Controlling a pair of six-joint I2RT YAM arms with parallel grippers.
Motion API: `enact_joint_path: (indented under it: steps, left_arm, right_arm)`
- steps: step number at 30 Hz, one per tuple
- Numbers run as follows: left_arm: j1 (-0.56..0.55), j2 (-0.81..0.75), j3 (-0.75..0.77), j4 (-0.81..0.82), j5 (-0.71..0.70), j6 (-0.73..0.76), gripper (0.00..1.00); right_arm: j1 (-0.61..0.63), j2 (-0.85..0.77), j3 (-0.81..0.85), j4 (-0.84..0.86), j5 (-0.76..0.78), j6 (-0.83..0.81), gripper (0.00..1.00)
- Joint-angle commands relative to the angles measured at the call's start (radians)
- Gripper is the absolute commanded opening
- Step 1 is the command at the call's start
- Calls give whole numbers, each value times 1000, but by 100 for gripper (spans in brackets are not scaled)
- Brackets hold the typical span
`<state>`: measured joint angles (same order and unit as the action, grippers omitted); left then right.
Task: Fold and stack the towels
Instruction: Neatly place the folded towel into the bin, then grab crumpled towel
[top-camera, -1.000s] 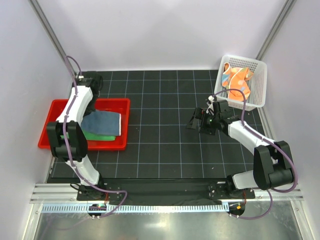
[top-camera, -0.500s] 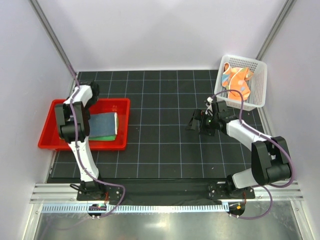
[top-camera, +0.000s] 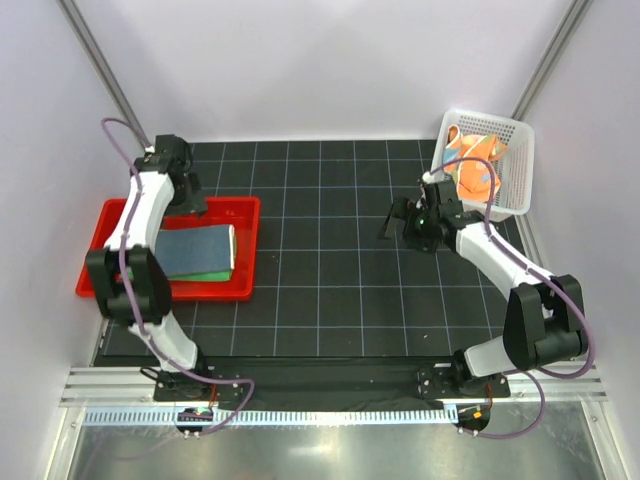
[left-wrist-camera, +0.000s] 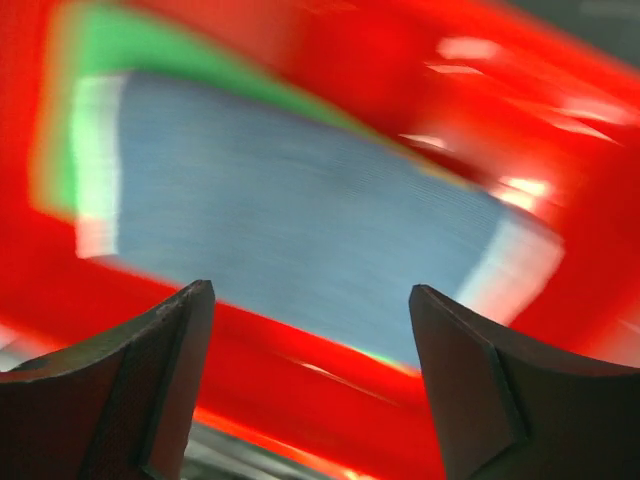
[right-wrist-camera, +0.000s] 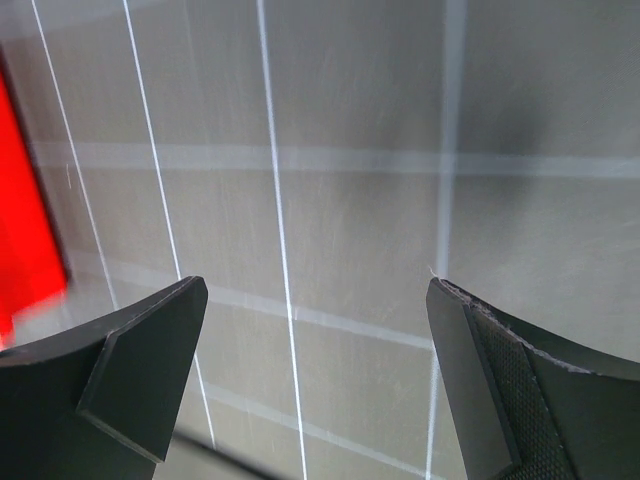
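1. Counter (top-camera: 330, 300): black gridded mat, carries everything below.
2. Red tray (top-camera: 92, 275): at 9 o'clock on the counter.
3. White mesh basket (top-camera: 520, 170): at 2 o'clock.
4. Dark blue towel (top-camera: 200, 248): folded, in the tray, lying on item 5.
5. Green towel (top-camera: 205, 271): folded, bottom of the stack, showing at its 6 and 3 o'clock edges.
6. Orange towel (top-camera: 472, 165): crumpled in the basket, unfolded.
7. Left hand (left-wrist-camera: 310, 288): released, empty, above the stack.
8. Right hand (right-wrist-camera: 316, 281): released, empty, over bare counter just at 9 o'clock of the basket.

Handling note, as judgement: the orange towel is due. Enter over the basket rim, pinch one edge only, lift clear of the mesh, then spread it flat mid-counter. Keep the left hand off the stack.
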<state>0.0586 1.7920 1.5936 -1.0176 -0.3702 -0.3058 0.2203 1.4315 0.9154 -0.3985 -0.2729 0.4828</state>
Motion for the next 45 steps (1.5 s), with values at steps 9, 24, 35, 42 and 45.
enact_joint_path:
  steps: [9, 24, 35, 42, 45]
  left_arm:
    - [-434, -307, -84, 214, 619, -69, 100]
    - [-663, -366, -258, 391, 737, -106, 100]
    - [-663, -388, -274, 390, 708, -62, 100]
    - [-663, -431, -261, 389, 692, -65, 99]
    - [-663, -471, -264, 396, 729, -88, 100]
  right_arm:
    - [-208, 266, 687, -218, 555, -36, 100]
    - [-421, 998, 1359, -140, 324, -47, 84]
    - [-429, 1104, 1340, -65, 292, -93, 62]
    - [-437, 1046, 1392, -22, 178, -90, 1]
    - [-437, 923, 1389, -34, 159, -64, 1]
